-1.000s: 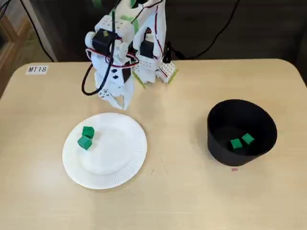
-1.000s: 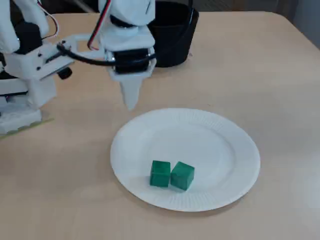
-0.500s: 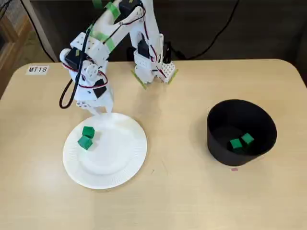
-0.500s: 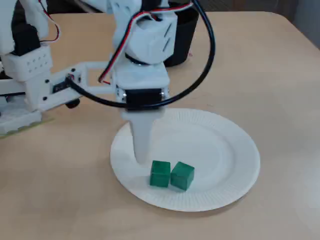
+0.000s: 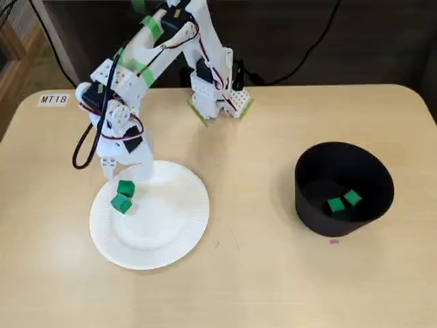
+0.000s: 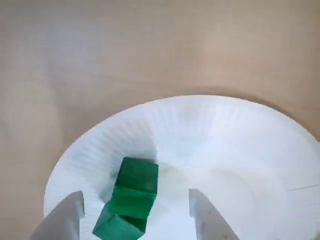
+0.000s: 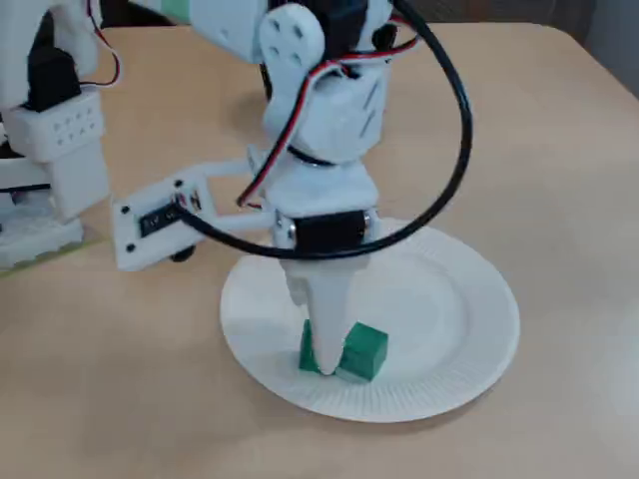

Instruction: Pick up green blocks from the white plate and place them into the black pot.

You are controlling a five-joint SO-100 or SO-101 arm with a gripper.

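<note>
Two green blocks (image 5: 123, 195) lie touching on the left part of the white plate (image 5: 171, 225). My white gripper (image 5: 119, 175) points down just above them. In the wrist view the blocks (image 6: 131, 197) sit between my two grey fingertips (image 6: 65, 217), which stand apart without touching them, so the gripper (image 6: 135, 220) is open. In another fixed view the gripper (image 7: 324, 361) reaches down to the plate (image 7: 469, 319) and hides part of one block; the other block (image 7: 367, 351) shows beside it. The black pot (image 5: 307, 171) stands at the right with two green blocks (image 5: 343, 201) inside.
The arm's base (image 5: 217, 96) sits at the table's far edge, with cables behind it. A label reading MT18 (image 5: 52, 99) is stuck at the far left corner. Bare tabletop lies between plate and pot.
The arm has swung out from near its base, over the plate's far rim, and come down onto the two green blocks. The blocks and the pot have not moved.
</note>
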